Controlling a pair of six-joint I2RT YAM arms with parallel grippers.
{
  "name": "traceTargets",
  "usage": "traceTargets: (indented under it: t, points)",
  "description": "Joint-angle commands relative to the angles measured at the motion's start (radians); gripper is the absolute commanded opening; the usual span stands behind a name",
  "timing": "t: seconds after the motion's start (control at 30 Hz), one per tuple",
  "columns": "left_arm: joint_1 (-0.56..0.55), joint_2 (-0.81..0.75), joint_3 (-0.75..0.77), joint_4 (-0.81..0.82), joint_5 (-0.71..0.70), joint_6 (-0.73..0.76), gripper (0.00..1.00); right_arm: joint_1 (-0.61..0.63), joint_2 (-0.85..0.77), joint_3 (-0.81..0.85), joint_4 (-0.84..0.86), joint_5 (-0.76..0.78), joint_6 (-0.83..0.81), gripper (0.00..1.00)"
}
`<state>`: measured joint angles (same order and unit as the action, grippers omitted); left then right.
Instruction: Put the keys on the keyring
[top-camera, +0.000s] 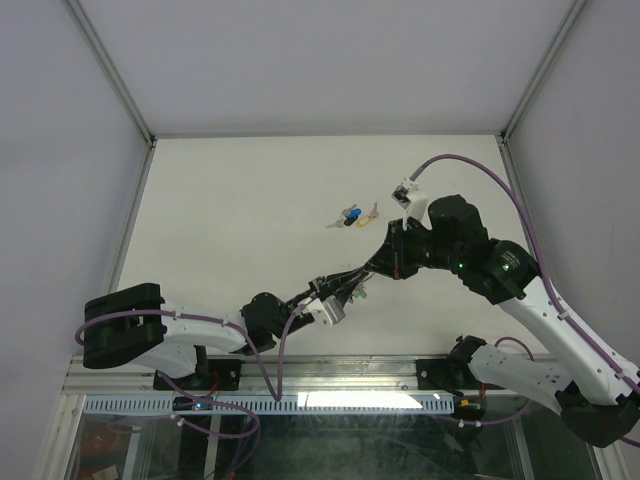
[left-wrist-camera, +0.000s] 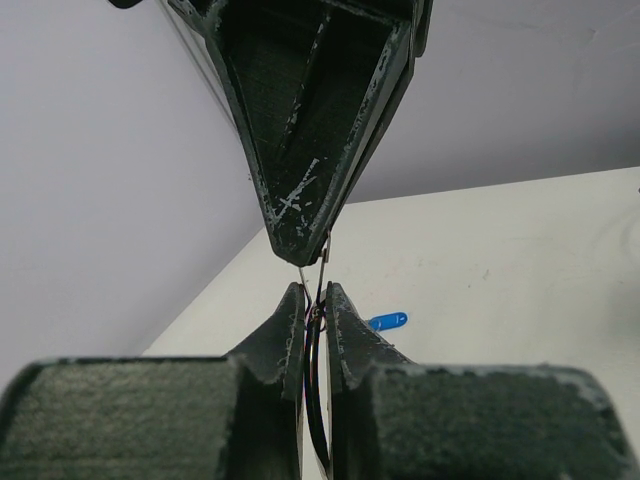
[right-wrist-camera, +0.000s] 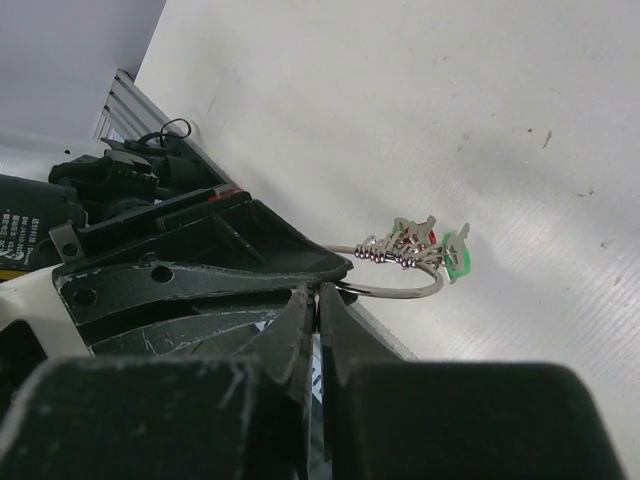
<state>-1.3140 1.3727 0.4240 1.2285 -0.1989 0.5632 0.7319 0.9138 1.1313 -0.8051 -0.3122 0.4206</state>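
Nearest to us in the left wrist view are the dark, scuffed fingers (left-wrist-camera: 285, 340) of the left gripper (left-wrist-camera: 316, 297), pressed almost together with only a thin silver wire between their tips. We read that wire as the keyring (right-wrist-camera: 400, 294), so the left gripper is clamped on it. From the right wrist view we see the keyring as a thin silver loop, and where it swings out to the right of the meeting fingertips it carries a small bunch of green- and red-headed keys (right-wrist-camera: 430, 245) with toothed silver blades. The bunch hangs clear of both sets of fingers, above the white table (top-camera: 250, 200). Just right of the left gripper's tips, the right gripper (right-wrist-camera: 318, 297) comes in tip to tip. Its own jaws are closed as well, and the ring's wire runs straight into the slit between them, so we take it to be gripping the keyring too. From overhead we see the two grippers meet in front of the arm bases, with a speck of green just beside the join. Beyond the joined tips, apart from both grippers, the loose keys (top-camera: 352, 217) lie clustered on the table. We can pick out a blue head and a yellow one there, and the blue-headed key (left-wrist-camera: 388, 321) shows again past the left gripper's fingers, a little to their right.
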Motion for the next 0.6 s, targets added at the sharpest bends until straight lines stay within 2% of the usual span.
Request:
traceTargets:
  t: [0.0,0.1,0.2,0.4,0.57]
  points:
    - [0.002,-0.024,0.043,-0.034,0.016,0.003,0.00,0.007,-0.015,0.010,0.047,0.013,-0.016,0.05]
    - [0.002,-0.029,0.042,-0.052,0.010,0.004,0.00,0.006,-0.034,0.022,0.043,0.058,-0.025,0.31]
    - [0.002,-0.032,0.037,-0.057,0.004,0.004,0.00,0.006,-0.062,0.036,0.043,0.110,-0.034,0.42]
    - [0.005,-0.034,0.038,-0.070,0.000,0.000,0.00,0.006,-0.105,0.037,0.014,0.237,-0.041,0.46]
    - [0.007,-0.034,0.047,-0.084,-0.002,-0.011,0.00,0.006,-0.083,0.012,0.007,0.166,-0.068,0.42]
